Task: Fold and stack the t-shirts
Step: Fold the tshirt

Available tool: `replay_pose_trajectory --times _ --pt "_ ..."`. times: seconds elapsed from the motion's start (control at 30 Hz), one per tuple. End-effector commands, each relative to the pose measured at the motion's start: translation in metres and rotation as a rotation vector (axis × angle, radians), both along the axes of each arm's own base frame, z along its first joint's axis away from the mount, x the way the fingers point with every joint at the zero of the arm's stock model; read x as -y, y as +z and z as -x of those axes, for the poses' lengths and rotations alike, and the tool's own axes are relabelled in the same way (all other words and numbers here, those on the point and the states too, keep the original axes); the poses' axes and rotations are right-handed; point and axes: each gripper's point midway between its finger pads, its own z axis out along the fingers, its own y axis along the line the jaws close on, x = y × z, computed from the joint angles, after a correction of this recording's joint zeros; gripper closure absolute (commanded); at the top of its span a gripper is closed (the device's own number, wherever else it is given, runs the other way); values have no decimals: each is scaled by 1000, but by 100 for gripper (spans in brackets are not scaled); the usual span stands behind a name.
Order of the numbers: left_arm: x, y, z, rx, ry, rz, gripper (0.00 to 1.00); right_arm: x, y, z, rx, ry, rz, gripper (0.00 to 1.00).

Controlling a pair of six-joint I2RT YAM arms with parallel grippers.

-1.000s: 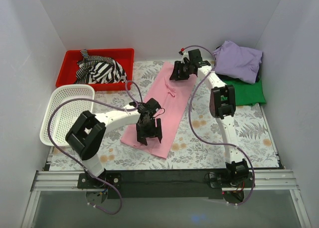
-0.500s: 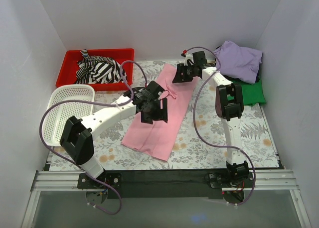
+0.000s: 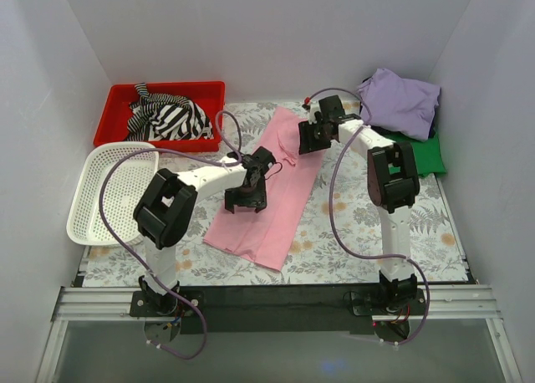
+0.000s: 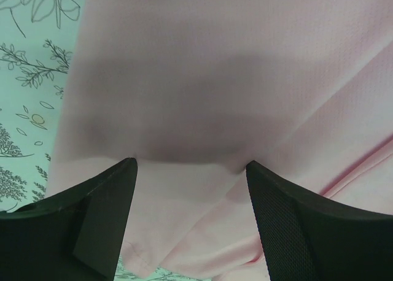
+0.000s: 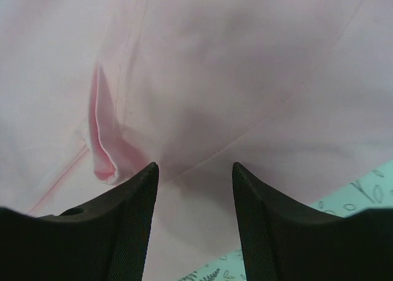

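Observation:
The light pink t-shirt [image 3: 280, 174] lies as a long folded strip slanting across the middle of the floral table. My left gripper [image 3: 242, 201] is open just above the strip's left edge, about halfway along; pink cloth [image 4: 215, 78] fills the gap between its fingers [image 4: 98, 219], and nothing is held. My right gripper [image 3: 309, 142] is open over the strip's far right part, above a fold line and a small pleat [image 5: 101, 152]. The lavender t-shirt [image 3: 401, 103] lies bunched on the green one [image 3: 422, 153] at the back right.
A red bin [image 3: 117, 94] with a black-and-white striped garment stands at the back left. A white mesh basket [image 3: 113, 191] sits at the left. White walls close in the sides and back. Purple cables loop over both arms.
My left gripper went from the shirt's near hem up to its middle, then back a little toward me and left. My right gripper shifted slightly right along the far end. The shirt lies as before.

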Motion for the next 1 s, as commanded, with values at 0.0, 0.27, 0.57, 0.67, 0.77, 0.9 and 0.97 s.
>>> replay_pose_trajectory --times 0.0,0.27,0.57,0.67,0.77,0.9,0.97 --pt "1 24 -23 108 19 59 30 -13 -9 10 37 59 101 43" --pt "-15 27 -33 121 44 66 30 -44 -23 27 25 131 122 43" --pt "-24 15 -26 88 57 56 30 -51 -24 52 65 107 283 43" --pt "-24 15 -27 92 56 64 30 -56 -12 55 84 101 257 43" --pt "-26 13 -27 85 57 57 30 -61 -3 56 96 104 236 43" --pt "-27 14 -29 90 67 60 30 -63 2 58 102 103 234 43" --pt "-29 16 -31 95 74 64 30 -60 5 58 108 92 239 43"
